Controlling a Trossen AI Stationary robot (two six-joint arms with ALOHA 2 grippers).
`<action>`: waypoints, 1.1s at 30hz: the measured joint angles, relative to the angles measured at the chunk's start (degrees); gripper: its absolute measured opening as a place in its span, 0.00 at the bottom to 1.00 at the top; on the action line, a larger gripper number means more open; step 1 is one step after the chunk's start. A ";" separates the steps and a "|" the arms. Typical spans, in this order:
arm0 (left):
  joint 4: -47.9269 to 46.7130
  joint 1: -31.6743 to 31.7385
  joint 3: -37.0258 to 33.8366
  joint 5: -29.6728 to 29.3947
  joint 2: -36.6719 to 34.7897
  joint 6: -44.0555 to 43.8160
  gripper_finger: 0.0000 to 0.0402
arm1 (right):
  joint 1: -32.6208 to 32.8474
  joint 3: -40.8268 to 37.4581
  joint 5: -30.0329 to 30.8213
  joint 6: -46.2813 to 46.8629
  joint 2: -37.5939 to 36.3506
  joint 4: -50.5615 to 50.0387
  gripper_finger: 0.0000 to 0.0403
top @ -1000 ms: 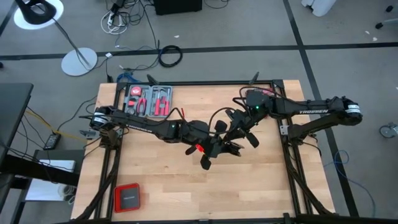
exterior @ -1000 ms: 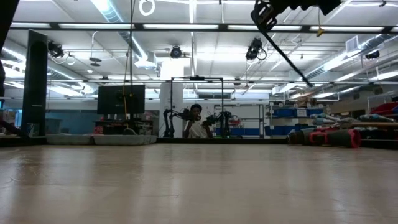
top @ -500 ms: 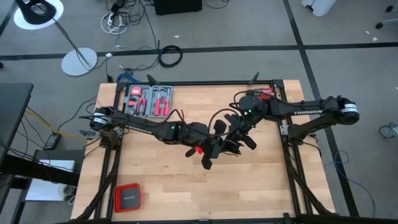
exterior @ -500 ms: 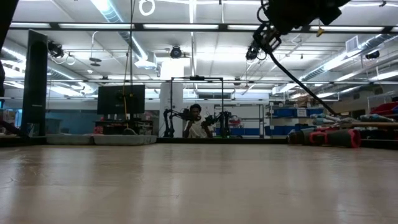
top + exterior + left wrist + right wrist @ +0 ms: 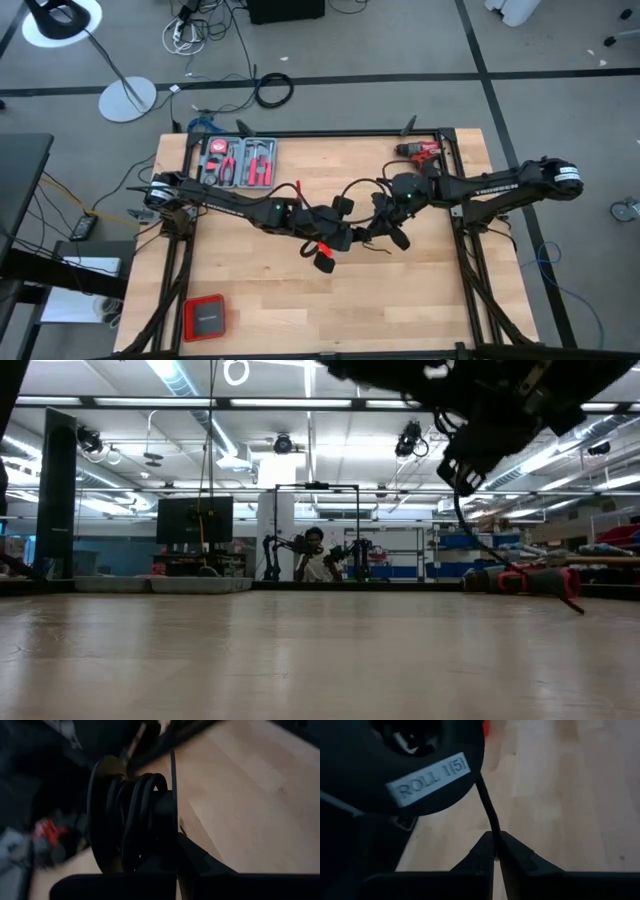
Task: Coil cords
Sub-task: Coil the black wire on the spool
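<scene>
Black cord (image 5: 135, 815) sits mid-table, several loops clamped in my left gripper (image 5: 165, 845). Right gripper (image 5: 495, 851) pinches the loose tail. I reckon we're mid-coil; next I'd lay another wrap on.

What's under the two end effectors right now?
Bare wooden table shows under the meeting left end effector and right end effector; the black cord and arms hide the rest.

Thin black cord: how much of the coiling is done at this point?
Several loops of the thin black cord already sit bunched in the left gripper, jaws shut on them. The right gripper pinches a straight stretch, feeding it over the wooden table. Left: wind that loose tail in.
</scene>
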 joint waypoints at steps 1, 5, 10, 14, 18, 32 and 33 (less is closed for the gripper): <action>0.07 0.00 -0.53 -0.15 0.07 -0.37 0.00 | 0.15 -1.25 0.74 0.94 0.01 1.89 0.05; 2.06 0.02 -2.43 -0.32 1.06 -2.61 0.00 | 0.22 -6.46 1.57 4.91 0.01 8.73 0.02; 3.36 0.30 -4.14 -0.32 2.52 -3.60 0.00 | 0.22 -12.16 3.74 7.56 -0.01 13.57 0.07; 4.71 0.70 -4.67 -0.08 2.79 -5.19 0.00 | 0.13 -14.22 4.46 8.52 0.12 13.34 0.14; 4.53 1.32 -4.76 -0.17 3.30 -6.78 0.00 | 0.08 -15.60 5.68 10.15 0.14 9.63 0.15; 5.64 1.38 -4.76 0.31 3.35 -6.74 0.00 | 0.17 -14.08 4.62 10.76 -0.30 18.28 0.15; 5.76 1.38 -4.76 0.31 3.34 -6.74 0.00 | 0.17 -13.48 4.47 9.86 -0.32 16.75 0.15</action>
